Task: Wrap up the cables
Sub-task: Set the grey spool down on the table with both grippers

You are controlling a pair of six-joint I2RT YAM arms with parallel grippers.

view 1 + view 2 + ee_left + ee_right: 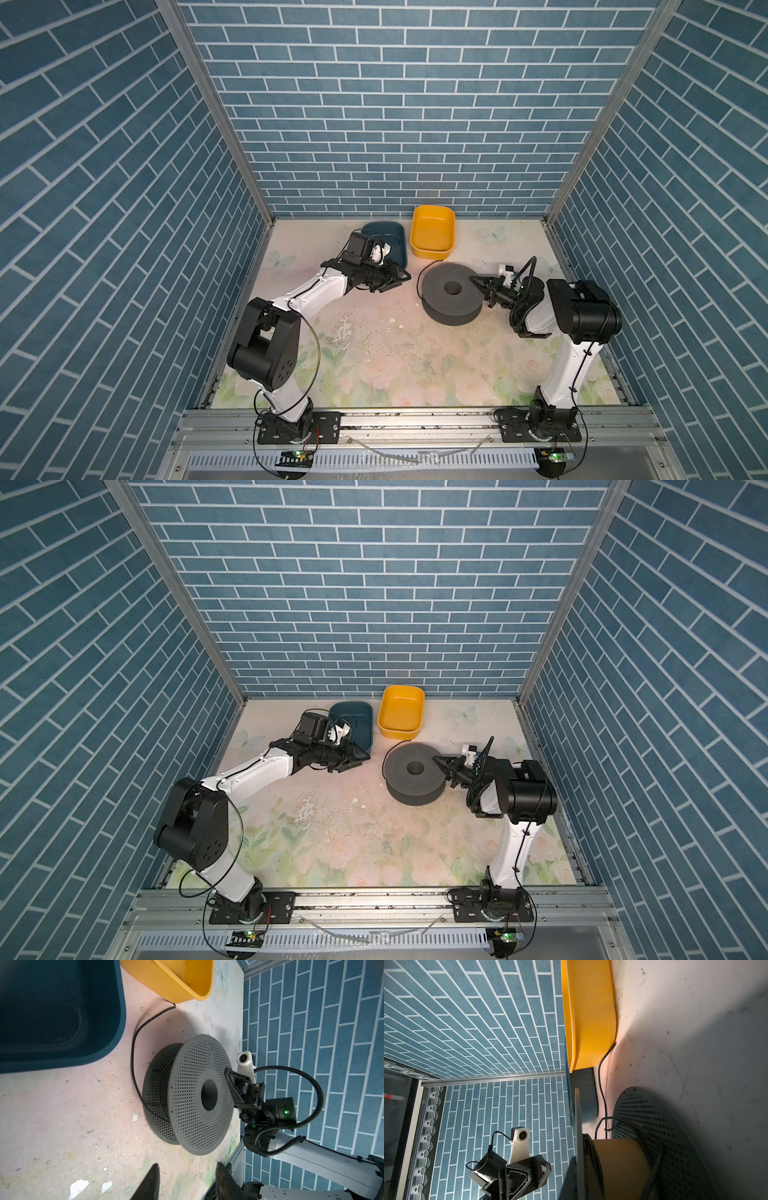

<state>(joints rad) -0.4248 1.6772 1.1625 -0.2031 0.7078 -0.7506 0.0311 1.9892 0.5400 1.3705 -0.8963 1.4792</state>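
A grey perforated spool lies flat on the table right of centre. The thin black cable curves loosely over the table from under the spool's rim toward the yellow bin, and a few turns lie round the hub just under the upper flange. My right gripper is shut on the rim of the spool's upper flange. My left gripper hovers left of the spool, apart from it. It stands open with nothing between its fingers.
A yellow bin stands behind the spool near the back wall. A dark teal bin sits to its left, just behind my left wrist. Blue brick walls close in three sides. The tabletop is scuffed.
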